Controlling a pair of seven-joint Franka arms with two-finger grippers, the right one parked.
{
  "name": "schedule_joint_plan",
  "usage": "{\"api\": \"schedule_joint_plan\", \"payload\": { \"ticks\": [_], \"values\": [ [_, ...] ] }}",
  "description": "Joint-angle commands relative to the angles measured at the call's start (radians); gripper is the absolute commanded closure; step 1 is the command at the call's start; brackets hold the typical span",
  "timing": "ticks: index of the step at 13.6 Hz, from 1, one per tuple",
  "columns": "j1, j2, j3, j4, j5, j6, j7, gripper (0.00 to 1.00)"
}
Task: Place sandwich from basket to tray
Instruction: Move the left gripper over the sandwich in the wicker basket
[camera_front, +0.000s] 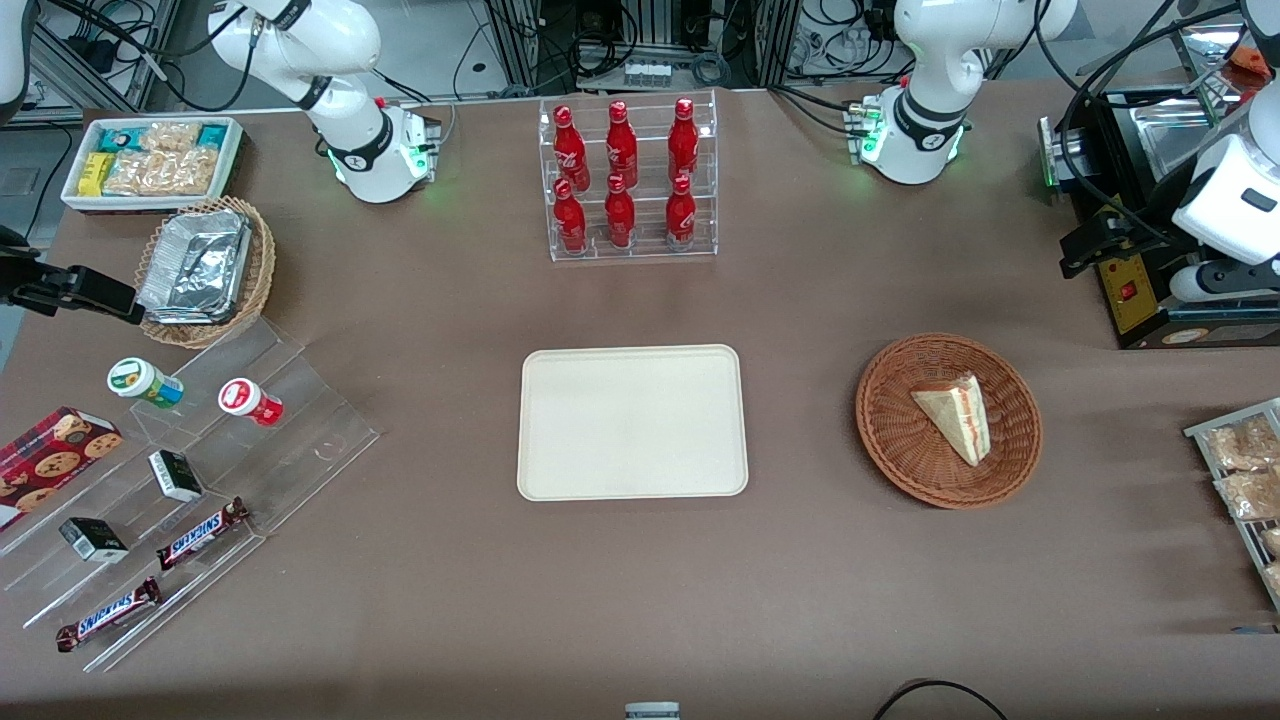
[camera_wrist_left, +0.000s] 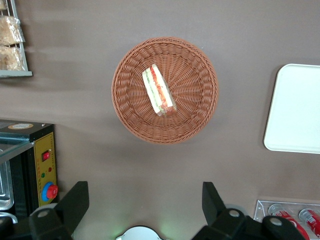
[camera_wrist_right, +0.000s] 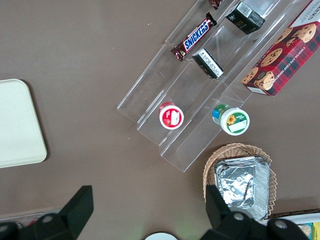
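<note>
We start at the tray (camera_front: 632, 422), which lies bare on the brown surface (camera_front: 800, 580), well apart from our hand and toward the parked arm's end. Next comes the basket (camera_front: 890, 440), beyond our fingertips in the wrist view, with the sandwich (camera_front: 956, 415) lying in it on its side, filling edge showing. Our hand (camera_wrist_left: 145, 202) hangs high up, fingers (camera_wrist_left: 75, 200) spread wide and holding nothing. We judge the main risk to be the wrapped wedge slipping or tilting if we close across its sloped faces, or our fingertips catching the woven rim on the way down. Open surface lies between basket and tray, so the carry looks unobstructed.
</note>
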Motion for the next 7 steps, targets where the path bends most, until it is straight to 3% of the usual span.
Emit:
{"api": "schedule_joint_plan", "payload": {
  "ticks": [1, 7],
  "values": [
    [0.004, -0.001, -0.005, 0.004, -0.013, 0.040, 0.006, 0.00],
    [0.003, -0.007, -0.003, -0.172, -0.020, 0.203, 0.001, 0.00]
  ]
}}
